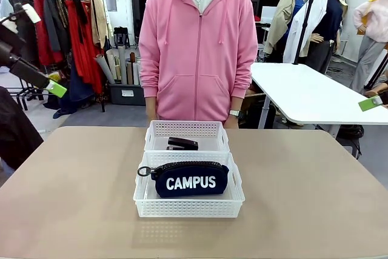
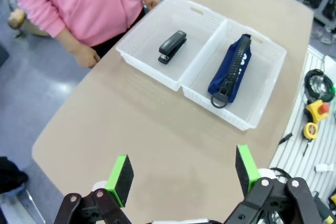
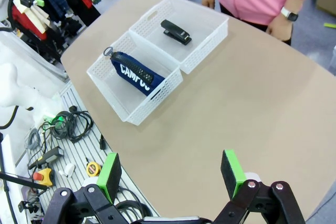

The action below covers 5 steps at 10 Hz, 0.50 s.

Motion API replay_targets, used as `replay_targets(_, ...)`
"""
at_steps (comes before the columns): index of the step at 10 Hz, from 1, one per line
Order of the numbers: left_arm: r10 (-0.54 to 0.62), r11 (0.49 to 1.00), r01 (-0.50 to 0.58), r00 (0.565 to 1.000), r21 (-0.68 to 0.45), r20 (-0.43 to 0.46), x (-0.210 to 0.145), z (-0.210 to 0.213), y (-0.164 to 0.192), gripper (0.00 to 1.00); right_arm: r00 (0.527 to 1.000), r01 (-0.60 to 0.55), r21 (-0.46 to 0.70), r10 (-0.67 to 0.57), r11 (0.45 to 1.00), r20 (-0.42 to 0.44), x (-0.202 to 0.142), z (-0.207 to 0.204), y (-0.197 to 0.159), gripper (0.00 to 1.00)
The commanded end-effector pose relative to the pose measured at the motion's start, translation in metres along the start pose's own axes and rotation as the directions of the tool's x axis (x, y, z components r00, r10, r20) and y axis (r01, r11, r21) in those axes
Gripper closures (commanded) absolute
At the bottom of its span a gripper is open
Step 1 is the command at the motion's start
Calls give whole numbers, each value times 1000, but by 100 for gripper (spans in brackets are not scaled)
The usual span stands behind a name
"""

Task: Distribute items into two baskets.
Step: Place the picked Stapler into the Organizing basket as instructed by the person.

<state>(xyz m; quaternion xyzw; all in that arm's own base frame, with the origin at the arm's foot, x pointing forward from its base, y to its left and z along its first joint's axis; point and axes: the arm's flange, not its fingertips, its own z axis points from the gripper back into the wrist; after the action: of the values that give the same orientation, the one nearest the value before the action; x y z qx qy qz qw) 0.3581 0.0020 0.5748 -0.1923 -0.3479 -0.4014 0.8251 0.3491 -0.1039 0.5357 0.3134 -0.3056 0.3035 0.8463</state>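
Two white baskets sit touching, long sides together, mid-desk toward the far edge: near basket [image 1: 189,205], far basket [image 1: 187,131] just in front of the person [image 1: 197,40] in a pink hoodie, who stands at the far edge w/ hands down by the desk edge.

Near basket: navy CAMPUS pouch [image 1: 190,179] standing on its long edge, zip on top. Long axis runs left-right, parallel to the basket's long sides. Ring pull [image 1: 144,171] points to robot's left; lettering faces the robot's side. Left wrist view has the pouch [image 2: 231,70] zip-up w/ ring at its nearer end.

Far basket: black stapler [image 1: 182,144] lying flat on the floor, approx centre. Long axis also roughly left-right, slightly skewed to the basket walls. Same in right wrist view [image 3: 176,31].

Left gripper [image 2: 184,174]: raised well off the desk, fingers spread wide, nothing between the green pads [image 2: 119,177]. Front view: its pad tip [image 1: 56,88] high off the left edge.

Right gripper [image 3: 172,174]: also raised, spread wide, empty; baskets well apart from it. Front view: pad tip [image 1: 370,103] high at right.
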Motion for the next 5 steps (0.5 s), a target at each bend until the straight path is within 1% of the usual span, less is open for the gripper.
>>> replay_targets(1, 20, 999, -22, 997, 27, 70, -11, 5, -6, 0, 1000, -10, 6, 10, 1000, 18, 1, 1, 1, 0)
replay_targets(3, 21, 1000, -23, 994, 19, 105, -18, 9, -9, 0, 1000, -10, 6, 10, 1000, 18, 1, 1, 1, 0)
replay_targets(4, 16, 1000, -17, 999, 26, 39, -13, 9, -3, 0, 1000, -10, 6, 10, 1000, 18, 1, 1, 1, 0)
replay_targets(5, 16, 1000, -17, 999, 26, 39, -13, 9, -3, 0, 1000, -10, 6, 10, 1000, 18, 1, 1, 1, 0)
